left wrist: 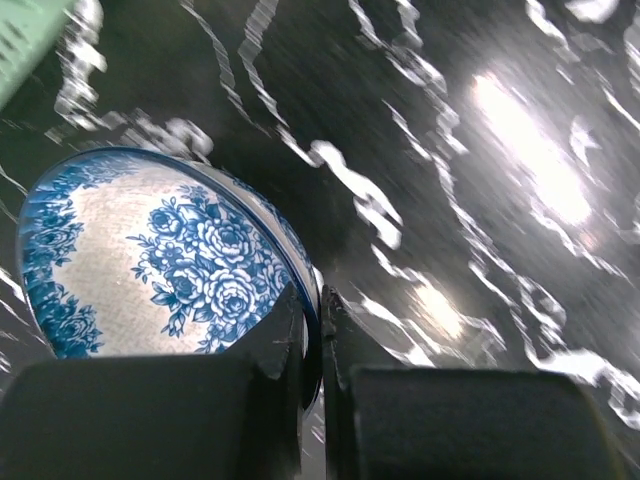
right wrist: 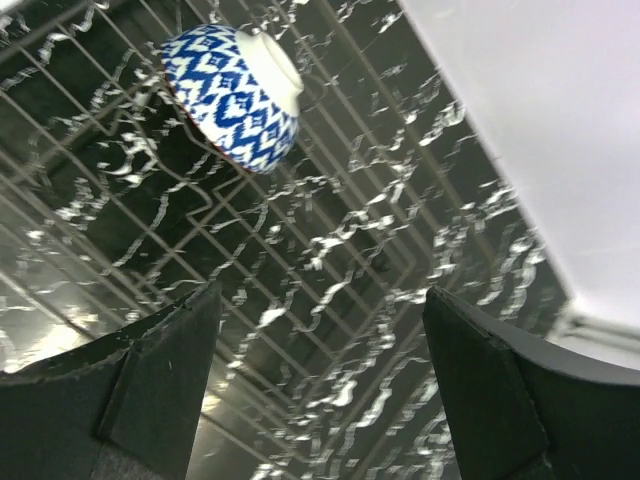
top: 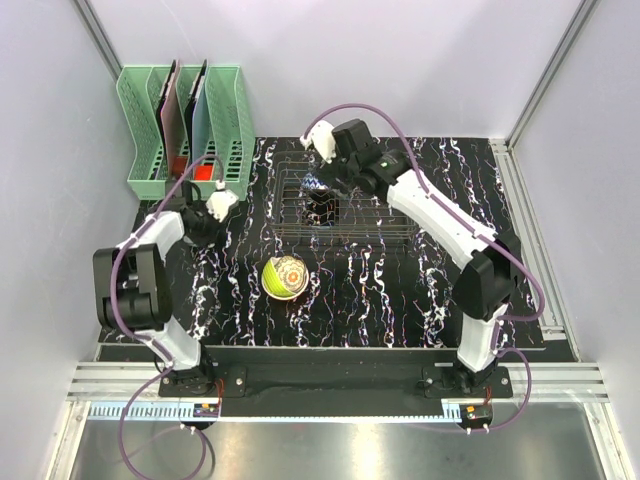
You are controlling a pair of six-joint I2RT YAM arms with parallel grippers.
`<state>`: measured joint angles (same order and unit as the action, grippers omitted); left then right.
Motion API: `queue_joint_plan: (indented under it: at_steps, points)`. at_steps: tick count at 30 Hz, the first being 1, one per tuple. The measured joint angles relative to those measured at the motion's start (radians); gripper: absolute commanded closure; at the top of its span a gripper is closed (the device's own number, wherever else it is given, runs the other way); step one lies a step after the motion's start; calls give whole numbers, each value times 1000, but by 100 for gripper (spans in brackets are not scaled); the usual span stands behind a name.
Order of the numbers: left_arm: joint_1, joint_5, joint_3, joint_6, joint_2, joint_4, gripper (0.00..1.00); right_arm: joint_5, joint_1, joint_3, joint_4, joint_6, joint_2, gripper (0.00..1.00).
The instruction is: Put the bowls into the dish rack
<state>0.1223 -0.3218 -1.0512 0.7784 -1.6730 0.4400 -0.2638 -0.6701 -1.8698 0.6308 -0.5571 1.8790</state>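
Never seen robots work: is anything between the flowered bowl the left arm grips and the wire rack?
Nothing lies on the black marbled mat between the white blue-flowered bowl, pinched by the left end effector, and the dark wire rack. But the open right end effector hangs over the rack's left part.

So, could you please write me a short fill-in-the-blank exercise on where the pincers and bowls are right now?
1. The left pincer is ____ on the rim of the blue-flowered bowl.
2. The right pincer hangs ____ above the wire dish rack, where the diamond-patterned bowl lies.
3. The lime green bowl stands on the marbled ____, outside the rack.

Missing words: shut; open; table.
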Motion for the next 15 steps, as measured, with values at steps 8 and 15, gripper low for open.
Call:
queue_joint_plan:
  at_steps: [8, 15]
  points:
    - [-182, 100, 131, 54, 293, 80, 100, 175, 65, 1, 68, 216, -19, 11]
    - [-426, 220, 160, 134, 628, 121, 100, 396, 108, -35, 140, 339, -36, 12]
